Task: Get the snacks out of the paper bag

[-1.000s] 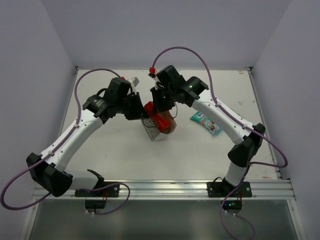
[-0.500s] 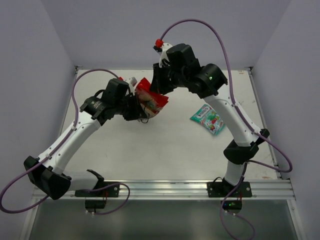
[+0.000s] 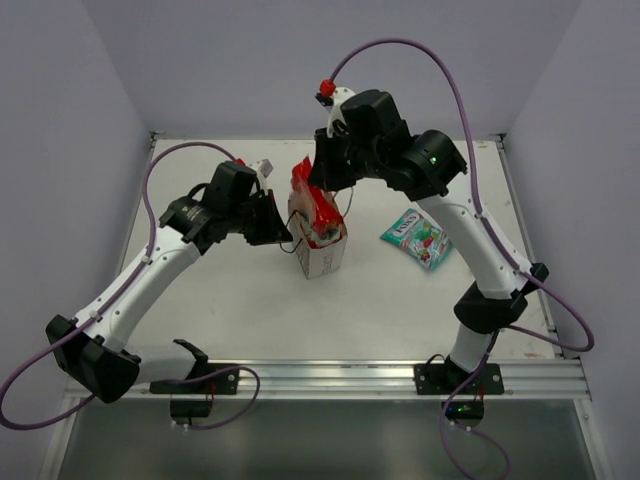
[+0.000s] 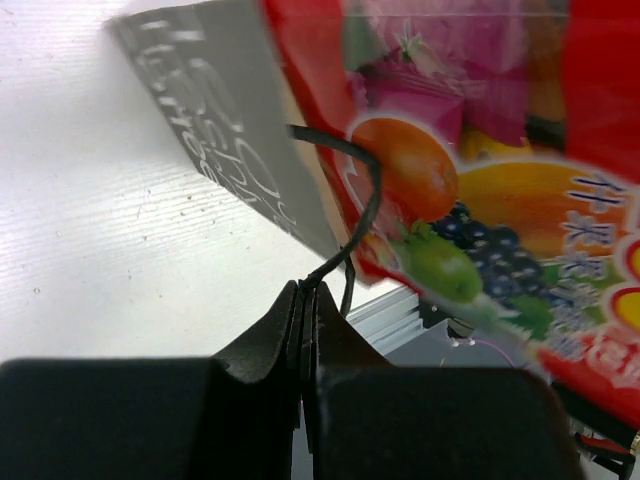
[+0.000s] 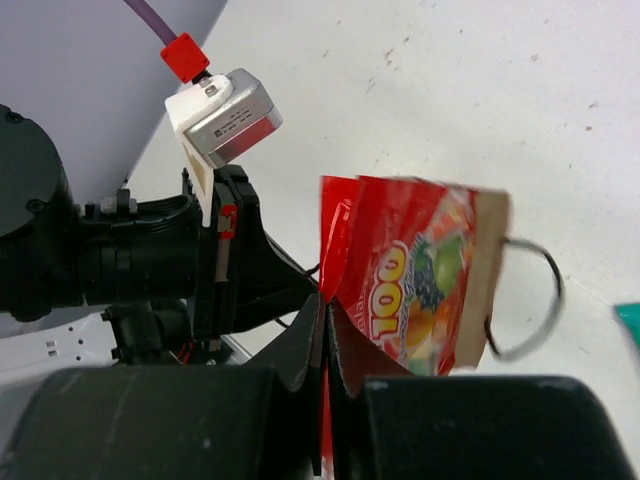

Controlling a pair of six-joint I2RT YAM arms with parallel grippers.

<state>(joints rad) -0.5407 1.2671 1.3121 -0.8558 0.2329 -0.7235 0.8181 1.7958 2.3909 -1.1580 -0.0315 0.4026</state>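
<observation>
The paper bag [image 3: 325, 258] hangs by its handle above the table [image 3: 250, 310]. Its black handle [image 4: 376, 195] is pinched by the clenched left gripper [image 4: 305, 298], just beside the bag. A red snack packet [image 5: 405, 290] is gripped at its edge by the closed right gripper [image 5: 323, 305] and raised mostly above the bag's mouth, not yet clear. A teal packet [image 3: 418, 238] is already laid out near the bag. Whether more snacks are left inside cannot be told.

Robot lab cell: bare grey walls [image 3: 60, 100], white table [image 3: 380, 310], aluminium mounting rail [image 3: 330, 375].
</observation>
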